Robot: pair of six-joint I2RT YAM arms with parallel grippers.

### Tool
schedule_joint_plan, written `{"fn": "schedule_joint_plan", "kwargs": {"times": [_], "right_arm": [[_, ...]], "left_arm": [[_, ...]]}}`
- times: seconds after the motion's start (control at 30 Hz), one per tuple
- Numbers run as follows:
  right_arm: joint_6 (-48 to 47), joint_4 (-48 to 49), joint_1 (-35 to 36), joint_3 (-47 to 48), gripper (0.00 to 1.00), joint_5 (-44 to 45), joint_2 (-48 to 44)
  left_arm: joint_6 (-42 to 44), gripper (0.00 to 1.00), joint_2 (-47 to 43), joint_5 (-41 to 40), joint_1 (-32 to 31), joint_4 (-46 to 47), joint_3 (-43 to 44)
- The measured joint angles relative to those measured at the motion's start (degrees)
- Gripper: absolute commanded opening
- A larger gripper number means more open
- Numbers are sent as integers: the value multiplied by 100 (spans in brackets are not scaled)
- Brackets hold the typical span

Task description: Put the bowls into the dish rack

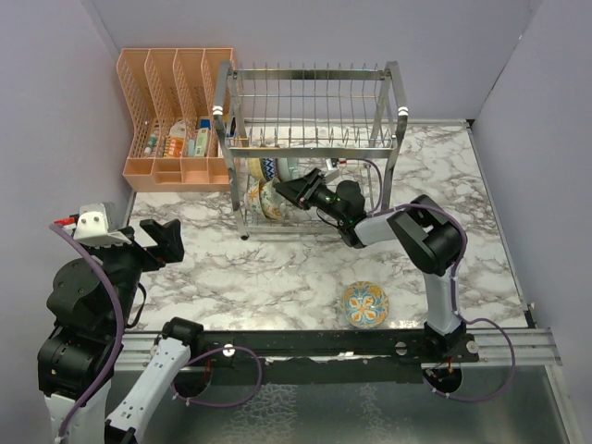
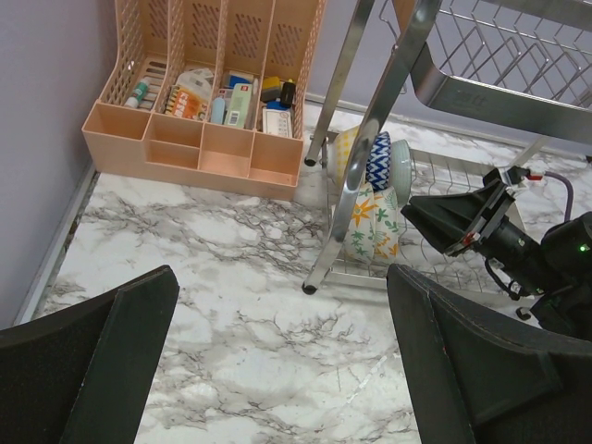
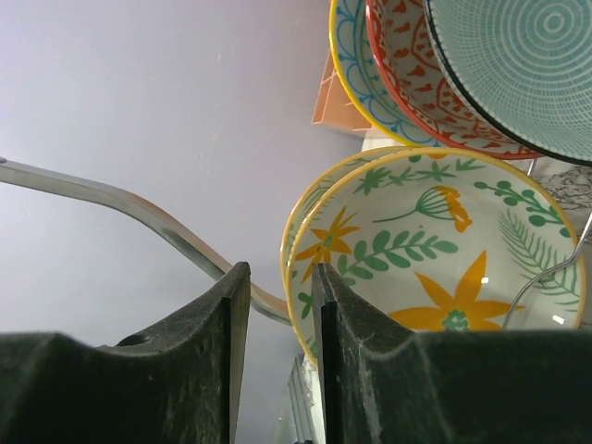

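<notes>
The chrome dish rack (image 1: 310,102) stands at the back centre. Several bowls stand on edge in the left of its lower tier (image 1: 264,199). In the right wrist view I see a yellow-flower bowl (image 3: 435,250), a pale teal bowl (image 3: 518,65), a red-patterned bowl (image 3: 416,83) and a blue-and-yellow bowl (image 3: 356,74). My right gripper (image 1: 289,190) (image 3: 280,277) reaches into the lower tier. Its jaws are slightly parted and the flower bowl's rim is by the right finger. One patterned bowl (image 1: 365,303) lies on the table near the front. My left gripper (image 1: 166,242) (image 2: 282,277) is wide open and empty, above the table.
A peach plastic organizer (image 1: 176,111) (image 2: 203,148) with small items stands at the back left, beside the rack. The rack's metal post and foot (image 2: 347,194) stand ahead of my left gripper. Grey walls close in the left, back and right sides.
</notes>
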Motion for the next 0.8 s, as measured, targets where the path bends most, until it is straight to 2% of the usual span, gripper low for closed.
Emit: {"fn": "schedule_joint_plan", "kwargs": {"times": [0.5,0.8], "right_arm": [[-90,142,13,-382,34,-330,-935],[-350,-11,796,-1606,34,-664,-1694]], "left_arm": [[-2,99,0,0,0,0,0],[-37,99,-2,0,0,0,0]]}}
